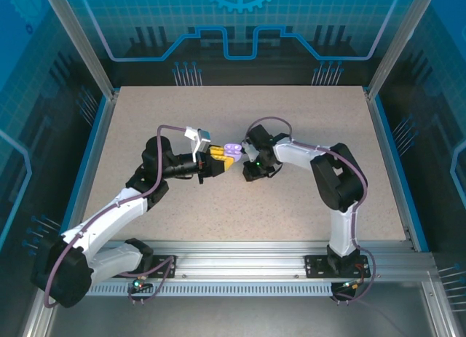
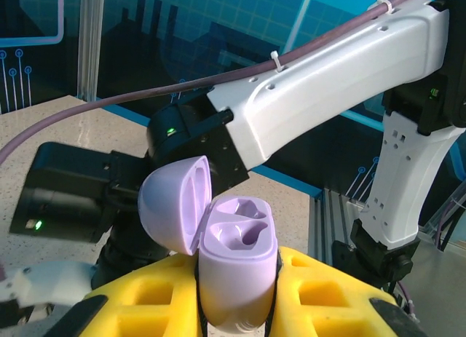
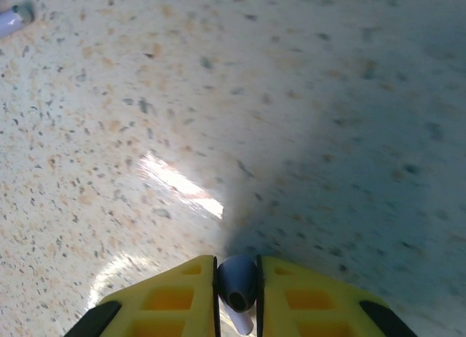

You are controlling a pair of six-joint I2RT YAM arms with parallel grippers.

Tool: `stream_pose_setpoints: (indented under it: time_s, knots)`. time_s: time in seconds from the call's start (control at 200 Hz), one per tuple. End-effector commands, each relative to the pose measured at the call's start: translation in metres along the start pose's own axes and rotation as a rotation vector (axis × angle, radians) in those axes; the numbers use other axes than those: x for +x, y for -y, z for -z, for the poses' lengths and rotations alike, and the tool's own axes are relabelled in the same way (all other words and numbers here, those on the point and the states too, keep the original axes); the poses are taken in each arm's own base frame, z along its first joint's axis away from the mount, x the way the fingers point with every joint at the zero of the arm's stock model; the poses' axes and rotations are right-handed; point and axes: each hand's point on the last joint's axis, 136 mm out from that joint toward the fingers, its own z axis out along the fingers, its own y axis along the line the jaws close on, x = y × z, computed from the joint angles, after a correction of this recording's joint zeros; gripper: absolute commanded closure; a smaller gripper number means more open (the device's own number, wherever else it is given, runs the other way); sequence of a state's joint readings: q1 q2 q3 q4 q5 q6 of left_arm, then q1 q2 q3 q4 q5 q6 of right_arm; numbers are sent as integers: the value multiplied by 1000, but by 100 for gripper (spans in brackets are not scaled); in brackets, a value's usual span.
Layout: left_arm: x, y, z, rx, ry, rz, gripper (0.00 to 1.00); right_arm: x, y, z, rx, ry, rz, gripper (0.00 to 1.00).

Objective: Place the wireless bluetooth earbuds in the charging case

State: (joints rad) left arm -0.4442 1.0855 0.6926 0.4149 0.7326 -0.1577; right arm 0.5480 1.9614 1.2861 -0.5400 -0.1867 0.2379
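Observation:
My left gripper [image 2: 238, 270] [image 1: 221, 159] is shut on the lavender charging case [image 2: 237, 246] [image 1: 231, 148], which stands upright between the yellow fingers. Its lid [image 2: 172, 206] is swung open to the left, and both wells are empty. My right gripper [image 3: 238, 268] [image 1: 245, 155] sits just right of the case, low over the table. It is shut on a small lavender-grey earbud [image 3: 237, 284] whose pale stem points down toward the camera. A second pale earbud [image 3: 10, 19] lies on the table at the top left of the right wrist view.
The speckled beige tabletop [image 1: 306, 119] is ringed by a blue rim and aluminium posts. The right arm's white link [image 2: 328, 75] and a purple cable [image 2: 145, 93] cross close behind the case. A metal rail [image 1: 247, 268] runs along the near edge.

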Motion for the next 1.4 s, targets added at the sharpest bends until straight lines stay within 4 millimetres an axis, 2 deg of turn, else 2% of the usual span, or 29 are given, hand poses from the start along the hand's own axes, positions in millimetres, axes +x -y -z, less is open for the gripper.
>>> stream_pose_setpoints:
  time_s: [0.0,0.245,0.585,0.881,1.171,1.391]
  knots:
    - [0,-1,1,-20,8,-17,95,-17,-6,24,-87,117,-50,81]
    - [7,-19,-2,-92,-2,29,95,-22,6,61,-177,249,-128,82]
    - [20,-49,-10,-184,-2,125,96,-25,8,136,-277,453,-156,82]
    - [23,-57,-18,-169,25,170,96,-30,-18,200,-362,610,-100,82]
    - [12,-42,-23,-99,57,142,96,-29,-52,257,-456,766,-11,82]
    - [1,-28,-29,-45,82,109,97,-25,-81,288,-491,861,72,82]
